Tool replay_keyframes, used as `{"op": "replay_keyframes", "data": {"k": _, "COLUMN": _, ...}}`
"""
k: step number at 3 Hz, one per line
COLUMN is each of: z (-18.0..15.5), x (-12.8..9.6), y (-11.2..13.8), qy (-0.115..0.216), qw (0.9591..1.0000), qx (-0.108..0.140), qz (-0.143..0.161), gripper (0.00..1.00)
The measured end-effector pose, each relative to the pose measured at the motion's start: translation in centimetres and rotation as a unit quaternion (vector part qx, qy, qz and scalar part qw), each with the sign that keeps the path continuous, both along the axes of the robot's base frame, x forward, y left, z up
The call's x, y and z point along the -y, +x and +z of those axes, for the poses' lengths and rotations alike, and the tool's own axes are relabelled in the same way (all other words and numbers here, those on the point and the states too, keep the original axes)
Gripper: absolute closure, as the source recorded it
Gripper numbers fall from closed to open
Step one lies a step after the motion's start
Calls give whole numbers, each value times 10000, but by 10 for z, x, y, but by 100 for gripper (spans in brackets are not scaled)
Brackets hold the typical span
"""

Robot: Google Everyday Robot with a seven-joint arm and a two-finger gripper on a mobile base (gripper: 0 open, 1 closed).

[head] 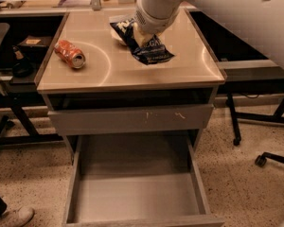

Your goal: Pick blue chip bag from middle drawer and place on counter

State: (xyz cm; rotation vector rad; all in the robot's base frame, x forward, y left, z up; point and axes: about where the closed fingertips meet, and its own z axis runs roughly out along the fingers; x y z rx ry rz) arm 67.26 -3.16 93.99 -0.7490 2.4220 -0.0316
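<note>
Reaching in from the upper right, the thick white arm [217, 13] ends in the claw [141, 33], which sits over the back middle of the desk [132, 74], pressed against the blue chip bag [155, 54]. The bag is crumpled. Its upper end rises beside the claw, and its lower end slopes down toward the front right over the glossy tan top, though whether it touches the top cannot be told. Whether the claw is clenched on the bag or has released it cannot be told either, since the wrist covers that part.

A crushed orange soda can [70, 54] lies on its side near the left edge of the desk, well apart from the bag. Under the top is a plain grey drawer front [128, 119] with small white scuffs, closed. Below it the middle drawer [132, 195] is pulled far out, showing its flat grey floor and low side walls. A cluttered bench [52, 1] runs along behind the desk. A chair caster [261, 161] stands on the speckled floor to the right, and a pale shoe [12, 216] shows at the lower left corner.
</note>
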Motion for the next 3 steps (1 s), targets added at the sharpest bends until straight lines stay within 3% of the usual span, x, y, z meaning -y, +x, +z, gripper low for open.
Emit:
{"op": "replay_keyframes", "data": {"k": 1, "z": -12, "x": -26, "y": 21, "qy": -19, "qw": 9997, "qx": -132, "qz": 204, "gripper": 100}}
{"op": "replay_keyframes", "data": {"k": 3, "z": -58, "x": -46, "y": 43, "qy": -62, "qw": 9982, "qx": -476, "qz": 360, "gripper": 100}}
